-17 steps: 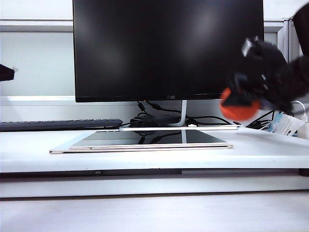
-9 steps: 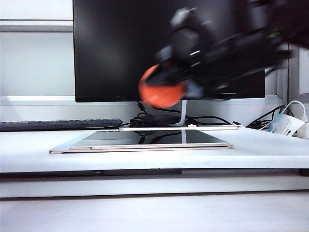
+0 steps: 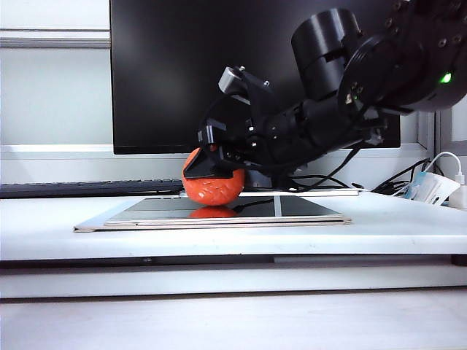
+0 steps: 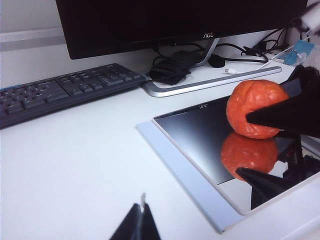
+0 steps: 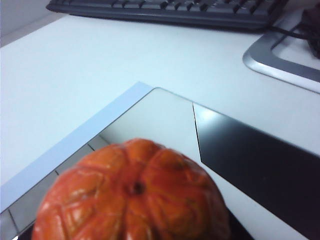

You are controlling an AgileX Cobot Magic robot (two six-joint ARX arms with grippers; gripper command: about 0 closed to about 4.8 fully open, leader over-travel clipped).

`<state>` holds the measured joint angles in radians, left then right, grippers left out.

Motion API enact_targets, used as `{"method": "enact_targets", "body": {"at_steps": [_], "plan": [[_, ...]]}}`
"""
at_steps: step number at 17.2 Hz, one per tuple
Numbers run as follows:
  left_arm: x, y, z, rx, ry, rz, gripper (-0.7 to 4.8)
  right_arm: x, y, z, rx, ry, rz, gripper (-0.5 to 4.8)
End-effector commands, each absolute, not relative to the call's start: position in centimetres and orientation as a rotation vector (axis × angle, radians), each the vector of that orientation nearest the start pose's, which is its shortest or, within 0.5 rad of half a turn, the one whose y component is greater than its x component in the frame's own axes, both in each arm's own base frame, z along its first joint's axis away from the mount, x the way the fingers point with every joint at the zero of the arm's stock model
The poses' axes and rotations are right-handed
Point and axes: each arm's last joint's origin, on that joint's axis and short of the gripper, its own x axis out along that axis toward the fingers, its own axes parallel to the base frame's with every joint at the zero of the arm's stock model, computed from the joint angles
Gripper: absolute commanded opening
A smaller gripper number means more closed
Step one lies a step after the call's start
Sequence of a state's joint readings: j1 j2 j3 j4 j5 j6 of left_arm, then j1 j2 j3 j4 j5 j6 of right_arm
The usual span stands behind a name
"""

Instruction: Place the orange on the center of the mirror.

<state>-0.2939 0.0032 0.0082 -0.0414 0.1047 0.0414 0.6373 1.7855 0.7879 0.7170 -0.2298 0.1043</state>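
Observation:
The orange [image 3: 211, 188] is bright, wrinkled and round, and sits low over the middle of the mirror [image 3: 306, 208], its underside meeting its own reflection. My right gripper [image 3: 213, 175] reaches in from the right and is shut on the orange, black fingers on both sides. The left wrist view shows the orange [image 4: 255, 107] on the mirror [image 4: 195, 135] with a dark right finger [image 4: 285, 107] against it. My left gripper [image 4: 141, 220] hovers shut over bare table, well away from the mirror. In the right wrist view the orange [image 5: 132, 195] hides the fingers, with the mirror [image 5: 165, 115] beneath.
A large black monitor [image 3: 248, 73] stands right behind the mirror on a silver base [image 4: 210, 82]. A dark keyboard [image 4: 60, 92] lies at the back left. Cables [image 4: 172, 67] bunch under the monitor, and a white plug with a blue-labelled tag [image 3: 430, 186] sits at the far right.
My right arm swung from the right edge across the monitor and down, bringing the orange onto the mirror. The left gripper's tip has left the exterior view's left edge.

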Motion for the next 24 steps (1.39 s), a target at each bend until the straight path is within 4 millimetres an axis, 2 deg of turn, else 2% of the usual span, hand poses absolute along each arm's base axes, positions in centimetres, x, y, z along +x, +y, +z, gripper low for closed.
{"method": "enact_targets", "body": {"at_steps": [1, 2, 4, 7, 9, 12, 13, 14, 15, 20, 24], "plan": [[9.2, -3.1, 16.4, 0.047, 0.014, -0.403, -0.05, 27.9, 21.5, 16.0, 0.028, 0.335, 0.818, 0.86], [9.2, -3.1, 16.4, 0.047, 0.014, -0.403, -0.05, 28.0, 21.5, 16.0, 0.028, 0.334, 0.815, 1.12], [9.2, -3.1, 16.4, 0.047, 0.014, -0.403, -0.05, 28.0, 21.4, 16.0, 0.026, 0.333, 0.797, 2.08], [9.2, -3.1, 16.4, 0.047, 0.014, -0.403, -0.05, 28.0, 21.4, 16.1, 0.031, 0.326, 0.790, 2.17], [9.2, -3.1, 16.4, 0.047, 0.013, -0.403, -0.05, 28.1, 21.3, 16.1, 0.042, 0.328, 0.730, 2.85], [9.2, -3.1, 16.4, 0.047, 0.013, -0.403, -0.05, 28.1, 21.3, 16.1, 0.045, 0.328, 0.720, 2.85], [9.2, -3.1, 16.4, 0.047, 0.014, -0.403, -0.05, 28.1, 21.3, 16.1, 0.045, 0.327, 0.721, 3.02], [9.2, -3.1, 16.4, 0.047, 0.014, -0.403, -0.05, 28.1, 21.3, 16.1, 0.046, 0.326, 0.721, 3.78], [9.2, -3.1, 16.4, 0.047, 0.014, -0.403, -0.05, 28.1, 21.3, 16.3, 0.046, 0.325, 0.721, 4.16], [9.2, -3.1, 16.4, 0.047, 0.014, -0.403, -0.05, 27.9, 20.7, 18.4, 0.049, 0.258, 0.642, 4.43], [9.2, -3.1, 16.4, 0.047, 0.014, -0.403, -0.05, 27.2, 20.1, 21.5, 0.080, 0.166, 0.654, 4.79]]}}
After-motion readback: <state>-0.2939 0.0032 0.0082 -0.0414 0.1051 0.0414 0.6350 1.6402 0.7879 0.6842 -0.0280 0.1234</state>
